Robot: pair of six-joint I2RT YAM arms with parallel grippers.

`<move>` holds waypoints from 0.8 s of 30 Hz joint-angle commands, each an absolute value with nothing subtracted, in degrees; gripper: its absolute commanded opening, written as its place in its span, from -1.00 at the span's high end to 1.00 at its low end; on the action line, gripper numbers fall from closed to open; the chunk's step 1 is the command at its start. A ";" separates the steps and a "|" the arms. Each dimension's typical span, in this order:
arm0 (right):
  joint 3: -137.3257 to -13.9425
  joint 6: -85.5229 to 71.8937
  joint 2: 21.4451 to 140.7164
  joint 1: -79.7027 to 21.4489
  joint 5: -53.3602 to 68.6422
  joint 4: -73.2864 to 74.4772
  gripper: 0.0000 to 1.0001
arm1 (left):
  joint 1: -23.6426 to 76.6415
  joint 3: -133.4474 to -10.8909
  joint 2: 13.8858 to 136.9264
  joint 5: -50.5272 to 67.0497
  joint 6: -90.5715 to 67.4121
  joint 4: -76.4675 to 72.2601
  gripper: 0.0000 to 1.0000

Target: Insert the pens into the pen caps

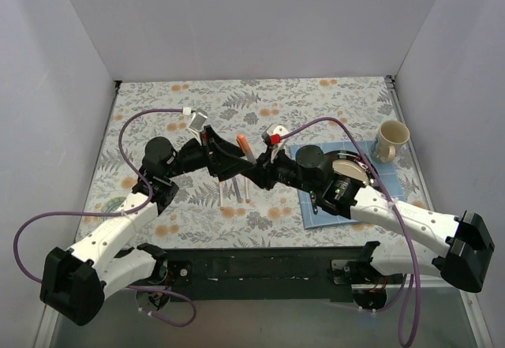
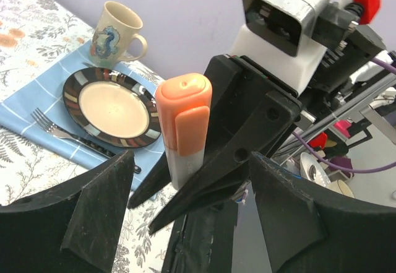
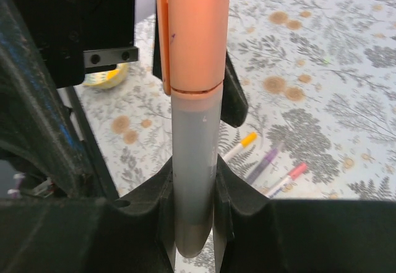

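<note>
Surface: floral-print-clothed bench [image 1: 331,99]; plain white walls [image 1: 252,16] around. Right hand [image 3: 195,192] clenched on grey-barrelled, orange-capped marker pen [image 3: 193,118], raised left of blue cloth placemat [image 1: 316,215]. Left hand [image 2: 192,214] released, fingers [image 2: 93,214] spread either side.

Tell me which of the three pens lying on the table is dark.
The purple pen, in the middle; the yellow-tipped pen and pink-tipped pen flanking it are whitish.

1. No words, numbers or brand marks can be read in any view.
2. The mug [image 2: 116,28] bears only a blue drawn figure, without lettering.
3. The orange-capped pen [image 2: 184,121] has a plain cap and barrel with no legible print.
</note>
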State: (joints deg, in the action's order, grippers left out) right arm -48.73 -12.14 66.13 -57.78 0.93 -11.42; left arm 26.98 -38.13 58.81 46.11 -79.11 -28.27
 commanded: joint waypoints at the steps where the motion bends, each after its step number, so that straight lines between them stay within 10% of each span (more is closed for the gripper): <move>1: -48.25 -14.76 63.81 -57.92 10.28 -17.75 0.97 | 27.25 -41.65 54.59 48.34 -74.27 -22.86 -0.48; 24: -44.83 -23.29 62.58 -57.83 26.28 -26.63 0.97 | 27.16 -42.36 46.76 45.27 -78.75 -24.70 -0.47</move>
State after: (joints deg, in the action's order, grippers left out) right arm -45.45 -21.69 62.98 -57.78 23.38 -21.74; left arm 27.03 -41.25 47.46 46.65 -78.32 -23.59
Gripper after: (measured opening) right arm 0.295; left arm 0.746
